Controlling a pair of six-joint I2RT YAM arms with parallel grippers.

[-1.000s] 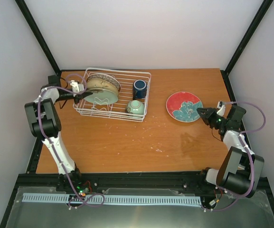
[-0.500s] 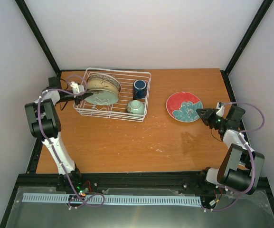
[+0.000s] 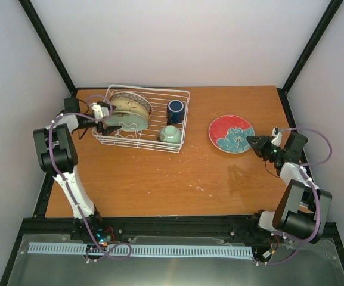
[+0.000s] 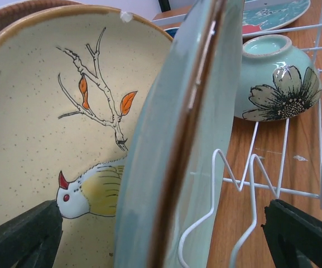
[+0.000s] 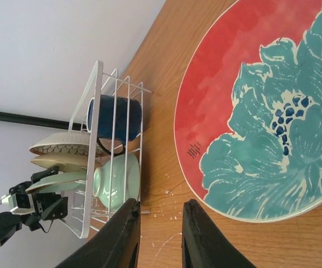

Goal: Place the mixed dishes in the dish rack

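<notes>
The round red ceramic plate with teal flower [image 3: 231, 133] lies flat on the wooden surface [image 3: 160, 179], just ahead of the right end effector [image 3: 250, 140], the nearer one, which seems nearly closed and empty

An orange-brown wooden table [image 3: 160, 185], flecked with white marks [image 3: 203, 189] near its middle, stands between pale walls [image 3: 177, 42]. Black frame posts [image 3: 47, 47] rise at its far corners, and a white slotted strip [image 3: 160, 251] lies along the near edge.
</notes>
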